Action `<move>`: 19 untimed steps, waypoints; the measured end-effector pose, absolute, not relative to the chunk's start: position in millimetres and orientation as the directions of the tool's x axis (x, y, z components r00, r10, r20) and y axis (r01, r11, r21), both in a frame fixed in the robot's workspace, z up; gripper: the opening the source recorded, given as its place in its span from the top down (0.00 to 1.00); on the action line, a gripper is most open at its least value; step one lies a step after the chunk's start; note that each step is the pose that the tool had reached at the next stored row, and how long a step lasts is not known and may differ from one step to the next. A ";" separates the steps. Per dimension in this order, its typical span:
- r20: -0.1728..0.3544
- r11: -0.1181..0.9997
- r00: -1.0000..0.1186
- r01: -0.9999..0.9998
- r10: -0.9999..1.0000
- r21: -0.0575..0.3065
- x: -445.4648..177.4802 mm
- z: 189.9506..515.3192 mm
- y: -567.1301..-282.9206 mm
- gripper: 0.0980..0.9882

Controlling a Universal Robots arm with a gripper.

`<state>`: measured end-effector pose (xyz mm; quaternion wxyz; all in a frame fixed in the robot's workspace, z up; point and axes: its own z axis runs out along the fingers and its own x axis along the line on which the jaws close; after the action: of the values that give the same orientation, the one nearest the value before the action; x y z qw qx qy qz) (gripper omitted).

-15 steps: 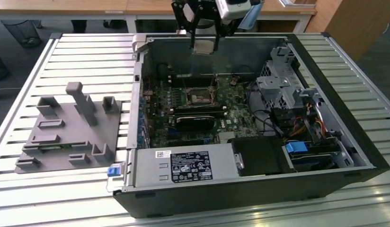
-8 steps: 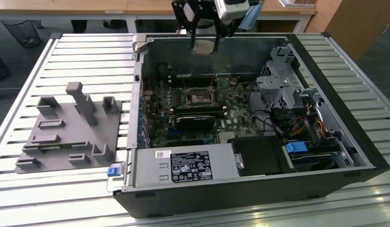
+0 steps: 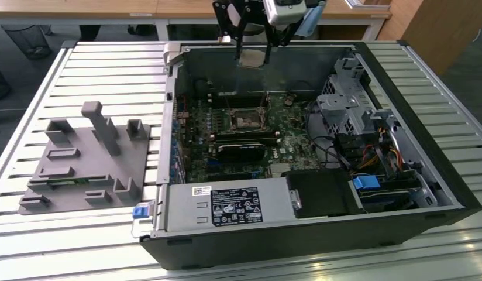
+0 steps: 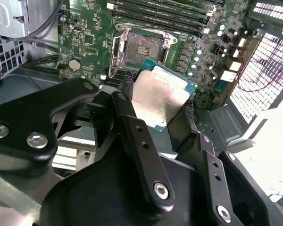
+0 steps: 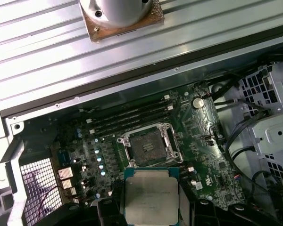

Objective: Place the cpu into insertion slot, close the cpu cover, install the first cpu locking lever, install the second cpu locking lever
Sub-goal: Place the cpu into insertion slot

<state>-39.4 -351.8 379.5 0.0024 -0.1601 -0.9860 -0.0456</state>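
Gripping: the hand (image 4: 158, 94) is clamped on the cpu (image 4: 162, 92); its two black fingers (image 4: 134, 127) press on opposite edges of the chip
Cpu: silvery face toward the cameras in both wrist views, with a green border around the metal; held tilted in the second wrist view
Height: in the exterior view the cpu hangs at the far rim of the open computer case (image 3: 303, 240), well above the motherboard (image 3: 292, 149); it touches nothing but the fingers
Insertion slot: on the board under the hand (image 5: 150, 146); silver rim, dark centre bare; the chip is not in it
Cpu cover: the silver frame at the socket is raised
Memory slots: long narrow black rows (image 5: 127, 115) just beside the socket, on its far side
Case: lies on its side on the slatted metal worktop (image 3: 93, 70); labelled power supply (image 3: 225, 205) at its near edge
Fixture: grey moulded block (image 3: 85, 158) on the worktop at the exterior view's left, well apart from the hand
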 end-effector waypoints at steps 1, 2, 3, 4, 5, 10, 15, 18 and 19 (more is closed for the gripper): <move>0.019 0.943 -0.947 0.320 0.320 0.089 -39.4 379.5 -351.8 0.50; 0.019 0.942 -0.946 0.324 0.324 0.089 -39.4 379.5 -351.8 0.50; 0.019 0.941 -0.945 0.328 0.327 0.089 -39.4 379.5 -351.8 0.50; 0.019 0.939 -0.943 0.332 0.331 0.089 -39.4 379.5 -351.8 0.50; 0.019 0.938 -0.942 0.335 0.335 0.089 -39.4 379.5 -351.8 0.50; 0.019 0.931 -0.936 0.353 0.353 0.089 -39.4 379.5 -351.8 0.50; 0.019 0.924 -0.929 0.371 0.371 0.089 -39.4 379.5 -351.8 0.50; 0.019 0.920 -0.924 0.383 0.383 0.089 -39.4 379.5 -351.8 0.50; 0.019 0.918 -0.922 0.387 0.386 0.089 -39.4 379.6 -351.8 0.50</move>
<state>-39.4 -351.8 379.6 0.0007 -0.1974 -0.9793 -0.0456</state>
